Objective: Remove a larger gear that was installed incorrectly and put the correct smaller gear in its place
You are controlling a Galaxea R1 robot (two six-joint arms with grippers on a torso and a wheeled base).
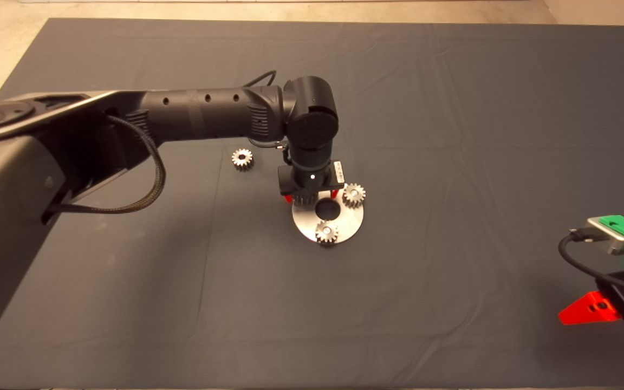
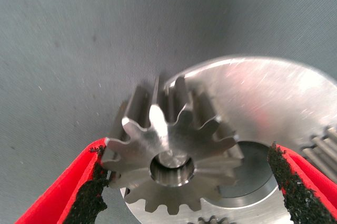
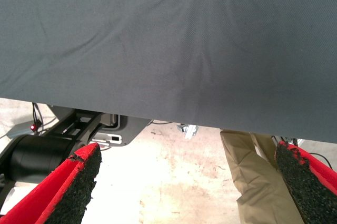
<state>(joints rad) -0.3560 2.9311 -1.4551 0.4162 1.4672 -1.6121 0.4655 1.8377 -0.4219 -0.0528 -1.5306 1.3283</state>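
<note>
A round metal plate (image 1: 344,219) lies in the middle of the mat, with two small fine-toothed gears (image 1: 353,194) (image 1: 326,232) on its pins. My left gripper (image 1: 311,197) hangs over the plate's far-left part. In the left wrist view it (image 2: 187,153) is open around the larger gear (image 2: 168,155), which has long deep teeth and sits on a pin of the plate (image 2: 263,97). One pad (image 2: 95,192) touches its teeth and the other pad (image 2: 287,187) stands apart. The smaller gear (image 1: 242,158) lies loose on the mat to the plate's far left. My right gripper (image 1: 588,311) is parked, open and empty.
The right wrist view shows the mat's edge (image 3: 174,113), bare floor, a black machine base (image 3: 47,153) and a person's leg in beige trousers (image 3: 253,174). The left arm (image 1: 203,111) spans the mat's left half.
</note>
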